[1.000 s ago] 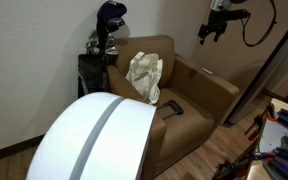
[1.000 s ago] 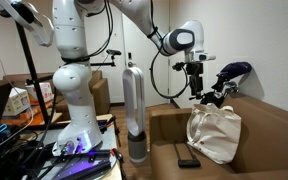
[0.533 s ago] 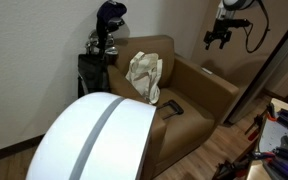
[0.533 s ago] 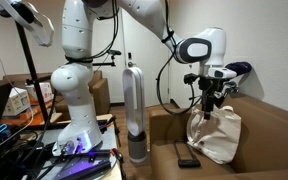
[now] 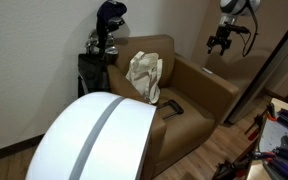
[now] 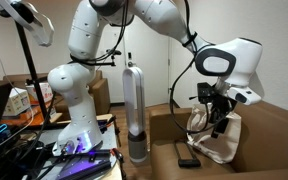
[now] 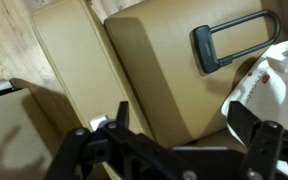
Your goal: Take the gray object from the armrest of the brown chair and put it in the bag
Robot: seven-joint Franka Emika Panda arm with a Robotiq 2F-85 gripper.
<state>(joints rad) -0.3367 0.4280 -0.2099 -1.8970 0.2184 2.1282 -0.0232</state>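
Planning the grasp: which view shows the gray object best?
The wrist view: the gray object is large there, its loop shape clear against the tan cushion. In both exterior views it is only a small dark patch beside the bag.

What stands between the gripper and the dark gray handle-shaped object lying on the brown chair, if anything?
Nothing visible does. The open black gripper hovers above the brown chair's seat cushion. The dark gray handle-shaped object lies uncovered there, beside the white cloth bag and not under it. Only free air separates gripper and object.
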